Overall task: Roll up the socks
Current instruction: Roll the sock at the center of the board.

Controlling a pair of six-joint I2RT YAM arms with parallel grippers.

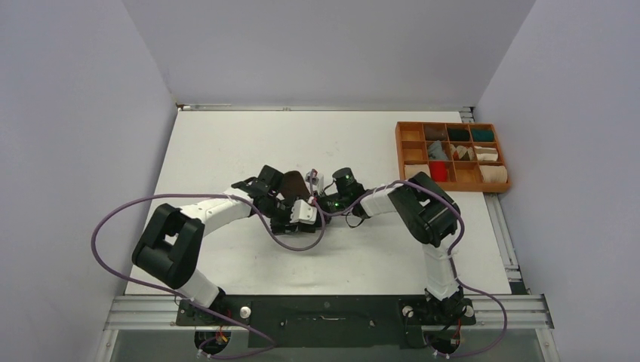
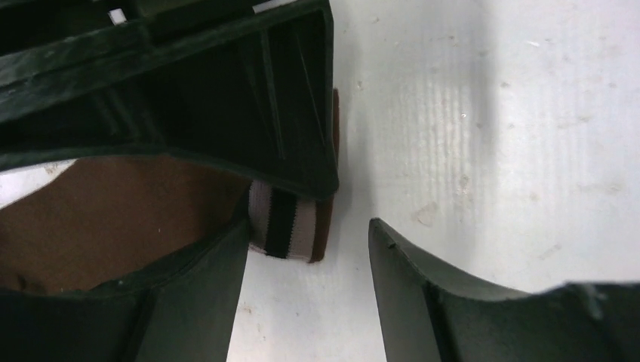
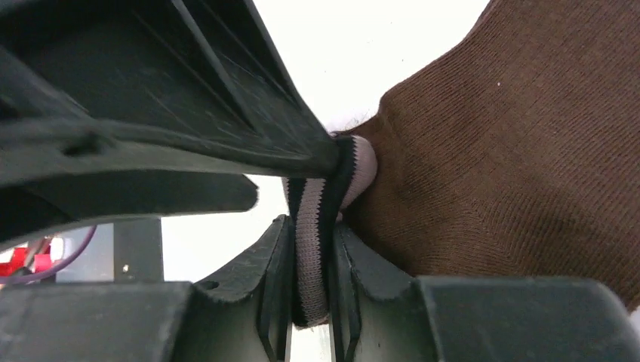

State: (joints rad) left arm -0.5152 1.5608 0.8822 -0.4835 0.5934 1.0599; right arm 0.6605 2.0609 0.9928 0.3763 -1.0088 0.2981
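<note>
The dark brown sock (image 1: 293, 183) lies mid-table between both grippers. In the right wrist view its brown body (image 3: 513, 151) fills the right side. My right gripper (image 3: 311, 253) is shut on the pale-striped cuff (image 3: 309, 226) and pinches it edge-on. In the left wrist view the cuff (image 2: 283, 219) pokes out under the right gripper's black finger (image 2: 226, 98). My left gripper (image 2: 308, 237) is open over bare table beside the cuff, its left finger (image 2: 196, 294) against the sock's edge. A red sock (image 1: 438, 170) and a grey one (image 1: 436, 149) sit in the tray.
A wooden compartment tray (image 1: 400, 151) stands at the back right with rolled bundles, among them beige (image 1: 494, 173) and teal (image 1: 483, 136). Purple cables loop from both arms over the table's near half. Grey walls close in the left, back and right.
</note>
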